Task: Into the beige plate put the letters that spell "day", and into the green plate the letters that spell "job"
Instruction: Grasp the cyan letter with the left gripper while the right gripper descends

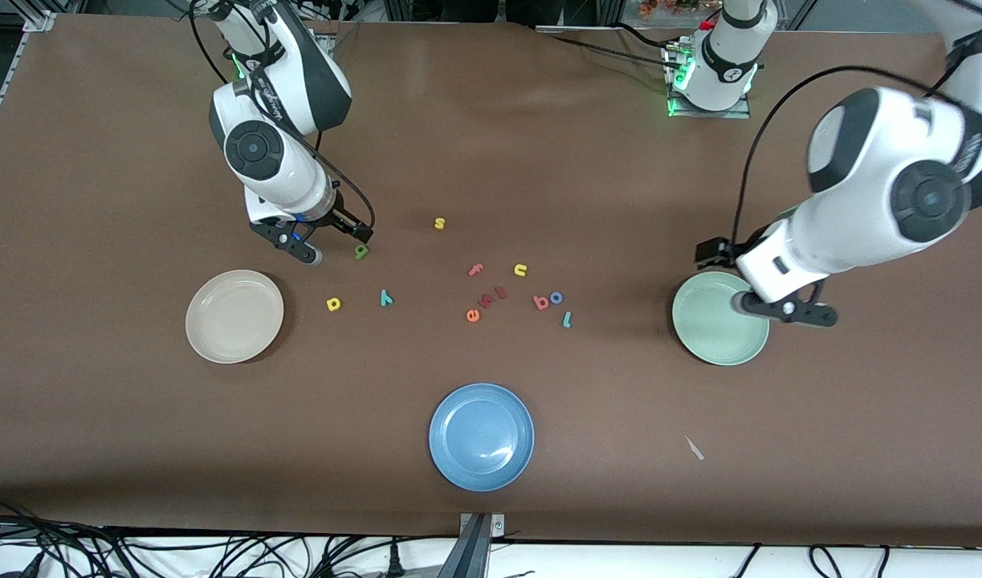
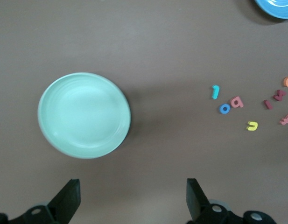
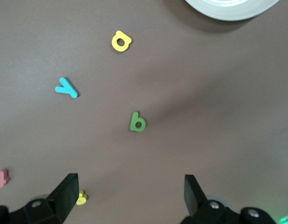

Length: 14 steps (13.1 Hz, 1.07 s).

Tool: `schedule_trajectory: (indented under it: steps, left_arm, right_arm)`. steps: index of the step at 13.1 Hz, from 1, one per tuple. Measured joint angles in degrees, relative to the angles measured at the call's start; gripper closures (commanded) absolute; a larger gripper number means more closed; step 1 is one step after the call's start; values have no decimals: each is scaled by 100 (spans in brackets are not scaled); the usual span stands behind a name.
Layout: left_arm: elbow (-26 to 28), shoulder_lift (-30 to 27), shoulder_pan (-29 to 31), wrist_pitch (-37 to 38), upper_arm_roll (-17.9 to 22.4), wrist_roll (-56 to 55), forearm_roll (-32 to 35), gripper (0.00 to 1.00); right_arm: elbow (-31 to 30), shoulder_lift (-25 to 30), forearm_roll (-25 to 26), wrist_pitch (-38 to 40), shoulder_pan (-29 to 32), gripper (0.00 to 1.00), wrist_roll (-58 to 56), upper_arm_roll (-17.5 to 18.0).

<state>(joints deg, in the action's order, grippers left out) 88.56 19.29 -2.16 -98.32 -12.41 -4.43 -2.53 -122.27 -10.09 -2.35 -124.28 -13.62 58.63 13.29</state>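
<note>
Right claw (image 1: 330, 241) open, empty, over tabletop (image 1: 97, 449) just beside green b (image 1: 361, 251). Yellow d (image 1: 333, 303) and teal y (image 1: 386, 299) nearer camera, close to beige plate (image 1: 234, 315), plate empty. Left claw (image 1: 768, 309) open, over green plate (image 1: 711, 321) rim, moving. j (image 1: 567, 319), o (image 1: 556, 298), a (image 1: 541, 303) clustered mid-tabletop. Advice: centre claw over a, descend straight, pinch across letter's narrow width, lift clear before carrying to beige plate.

Shown are a beige plate (image 1: 234, 316), a green plate (image 1: 711, 321), a blue plate (image 1: 481, 436) and letters (yellow d (image 1: 333, 303), green b (image 1: 361, 251), teal y (image 1: 386, 299)) on brown table (image 1: 137, 449).
</note>
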Motion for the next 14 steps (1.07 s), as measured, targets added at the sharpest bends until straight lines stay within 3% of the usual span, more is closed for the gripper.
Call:
schedule_trajectory:
  steps: [5, 11, 14]
  left_arm:
    - [-16, 155, -67, -331, 12, -22, 0, 0]
    - [-14, 782, -621, -1106, -6, -997, 0, 0]
    - [-8, 1117, -802, -1833, -9, -1389, 0, 0]
  right_arm:
    - [-787, -72, 0, -1153, -1, 1, 398, 167]
    - [-852, -517, 0, -1482, 5, 2, 527, 163]
    - [-851, -764, 0, -1762, 15, 2, 534, 155]
